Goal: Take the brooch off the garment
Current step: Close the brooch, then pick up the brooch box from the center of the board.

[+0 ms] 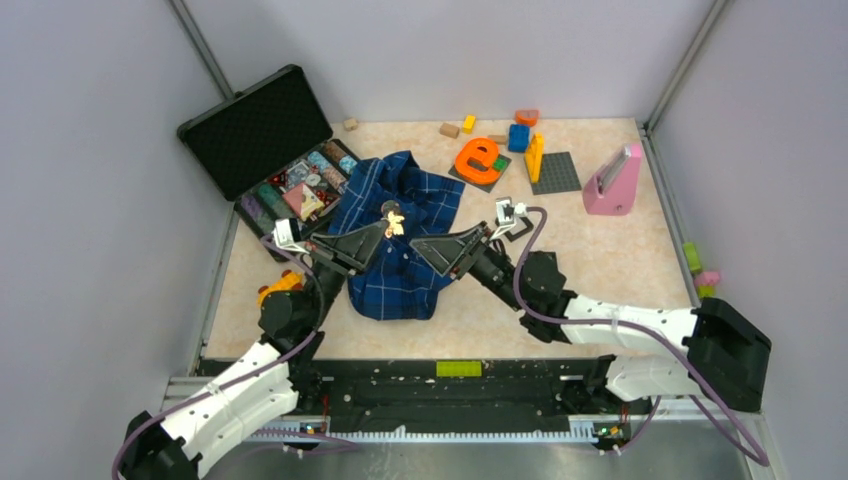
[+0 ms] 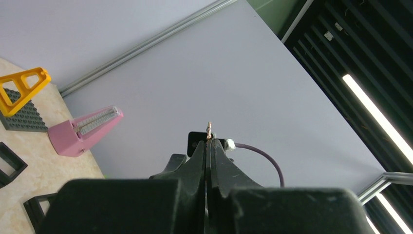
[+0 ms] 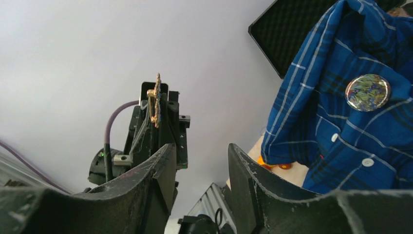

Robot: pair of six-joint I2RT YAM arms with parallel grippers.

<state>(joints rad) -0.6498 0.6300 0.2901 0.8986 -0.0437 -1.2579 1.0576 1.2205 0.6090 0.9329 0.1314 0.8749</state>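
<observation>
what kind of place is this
Probably a robot lab test cell: grey panel walls box in the table, two robot arms are bolted at its edge, toy blocks and a plaid shirt serve as props.

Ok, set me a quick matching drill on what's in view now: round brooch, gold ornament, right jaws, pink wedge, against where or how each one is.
Things:
1. round brooch
2. gold ornament
3. right jaws
4. pink wedge

Place or state:
A. apart, nothing between them
B. standing on the table, over to the right
C. on the plaid shirt
D. pinched in the shut left jaws

Pairs: 1-C, 2-D, 3-A, 4-B
</observation>
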